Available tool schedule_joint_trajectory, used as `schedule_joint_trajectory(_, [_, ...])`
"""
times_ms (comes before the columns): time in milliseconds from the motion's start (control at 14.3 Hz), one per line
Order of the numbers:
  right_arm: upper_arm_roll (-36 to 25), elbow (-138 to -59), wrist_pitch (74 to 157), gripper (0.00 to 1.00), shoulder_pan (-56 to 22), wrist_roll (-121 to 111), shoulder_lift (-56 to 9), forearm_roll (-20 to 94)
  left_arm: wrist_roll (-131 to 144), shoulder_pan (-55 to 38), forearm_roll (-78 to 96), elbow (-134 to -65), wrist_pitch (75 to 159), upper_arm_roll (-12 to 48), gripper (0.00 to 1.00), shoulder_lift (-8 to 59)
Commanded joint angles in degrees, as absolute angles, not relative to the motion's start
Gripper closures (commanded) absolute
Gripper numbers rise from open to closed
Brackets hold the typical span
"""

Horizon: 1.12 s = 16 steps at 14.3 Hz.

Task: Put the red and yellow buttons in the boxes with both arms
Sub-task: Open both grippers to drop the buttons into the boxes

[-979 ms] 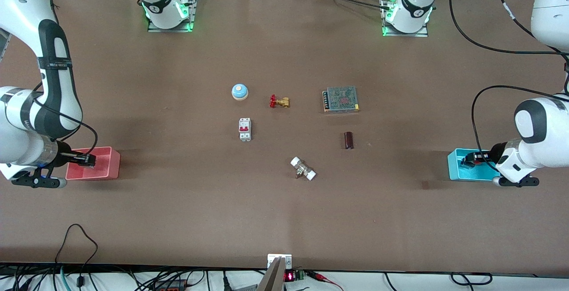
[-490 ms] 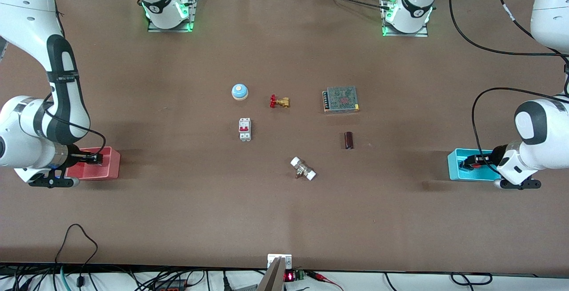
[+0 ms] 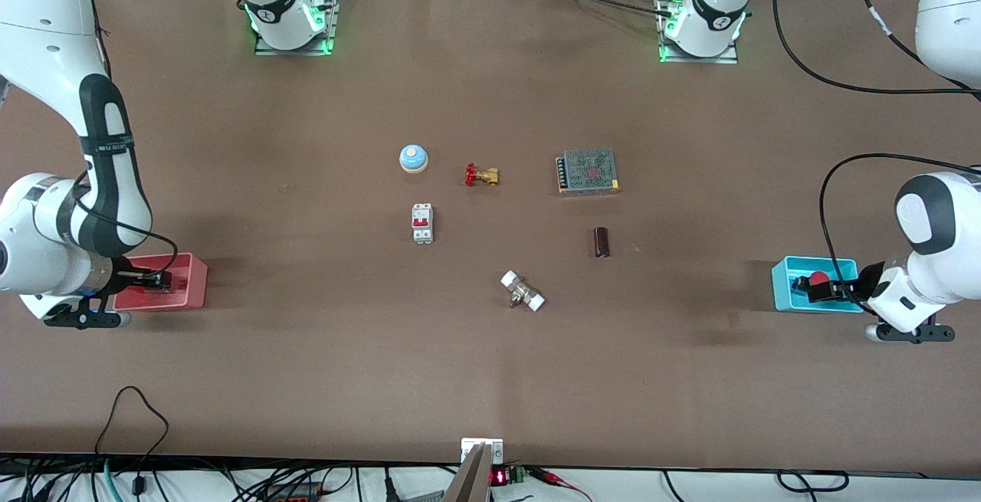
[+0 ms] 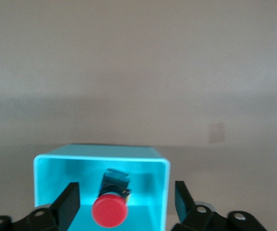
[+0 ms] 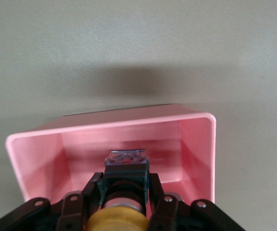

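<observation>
Cyan box (image 3: 789, 299) at the left arm's end of the table, red button (image 3: 819, 278) lying inside it, cap up, black body resting on the floor of the box. Left gripper (image 3: 824, 292) low over this same box, fingers (image 4: 70, 204) spread wide on both sides of the button and not touching it. Seen from the left wrist, button (image 4: 110, 211) free between the open fingers, box wall (image 4: 161, 192) close beside one finger.

Pink box (image 3: 195, 286) at the right arm's end of the table. Right gripper (image 3: 157, 280) over its inside, clamped narrow on the yellow button (image 5: 118, 215), black body pointing down into the pink box (image 5: 196, 144), above its floor.
</observation>
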<state>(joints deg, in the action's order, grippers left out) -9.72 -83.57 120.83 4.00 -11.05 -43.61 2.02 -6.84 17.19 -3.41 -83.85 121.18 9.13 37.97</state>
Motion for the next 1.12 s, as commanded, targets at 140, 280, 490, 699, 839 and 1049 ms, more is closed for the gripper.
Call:
schedule_joint_trajectory(140, [-8.8, -82.0, 120.8, 0.6, 4.9, -12.2, -45.3, 2.8, -1.7, 13.8, -4.9, -84.1, 115.5, 9.1, 0.0, 31.7])
schedule_joint_trajectory(280, [-8.8, -82.0, 120.8, 0.6, 4.8, -12.3, -45.4, 2.8, -0.4, 13.2, -4.9, -84.4, 112.4, 9.1, 0.0, 28.8])
schedule_joint_trajectory(490, [-8.8, -82.1, 120.9, 0.59, 4.9, -13.3, -45.4, 3.0, 0.7, 13.0, -4.9, -85.4, 108.2, 9.5, 0.0, 23.6])
schedule_joint_trajectory(699, [-8.8, -82.1, 120.9, 0.0, 4.9, -12.7, -45.2, 3.2, 1.6, 13.0, -5.0, -85.6, 102.9, 9.9, 0.0, 16.8])
schedule_joint_trajectory(839, [-8.6, -82.0, 120.1, 0.0, 4.7, -12.7, -44.0, 3.3, 1.6, 13.0, -4.9, -85.5, 100.6, 10.0, 0.0, 13.4])
schedule_joint_trajectory(1049, [-8.3, -81.9, 115.9, 0.0, 4.6, -12.8, -39.0, 4.0, 1.8, 13.0, -5.0, -84.9, 93.5, 11.4, 0.0, 9.7])
